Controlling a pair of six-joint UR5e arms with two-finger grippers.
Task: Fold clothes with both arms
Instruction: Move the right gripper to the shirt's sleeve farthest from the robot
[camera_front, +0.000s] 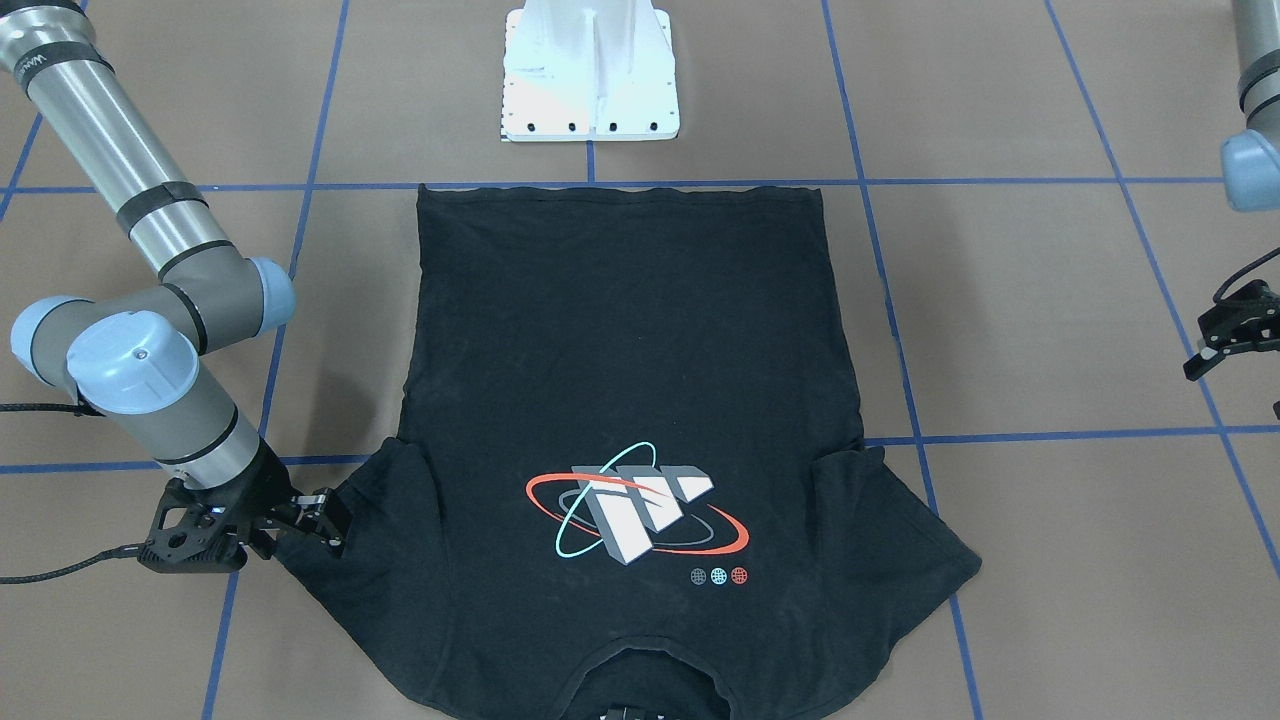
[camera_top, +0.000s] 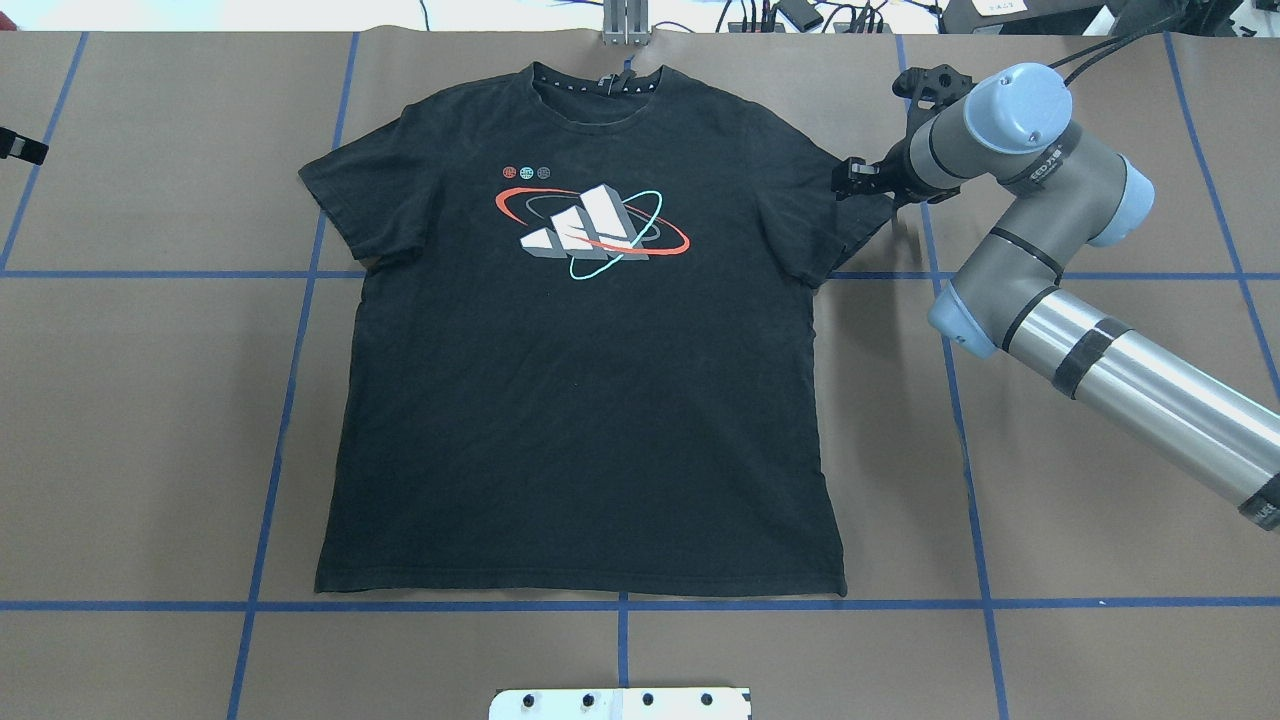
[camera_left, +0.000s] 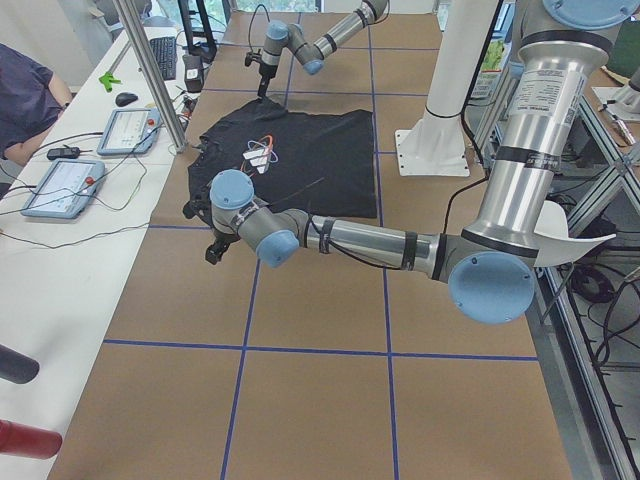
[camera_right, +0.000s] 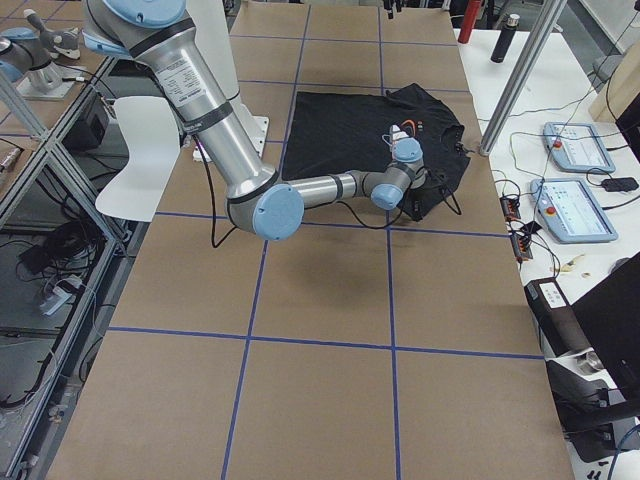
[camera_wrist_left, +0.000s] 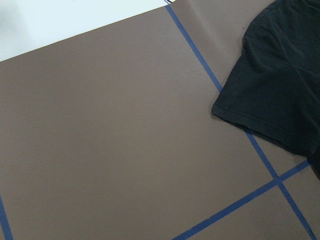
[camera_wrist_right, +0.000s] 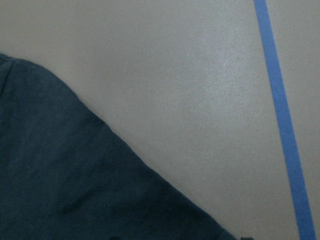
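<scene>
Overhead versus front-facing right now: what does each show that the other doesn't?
Only overhead: the whole collar of the T-shirt, with its white-dotted neck tag; front-facing cuts the collar off at its bottom edge. Only front-facing: the left gripper plainly, off to the side and clear of the T-shirt, and the white pedestal base nearly whole. Both: the T-shirt flat, print up, with the right gripper at the edge of the sleeve on the robot's right; neither settles whether it grips the fabric.

T-shirt (camera_front: 620, 380) flat, print up | right claw (camera_front: 322, 520) at sleeve | left claw (camera_front: 1228, 338) well apart
</scene>
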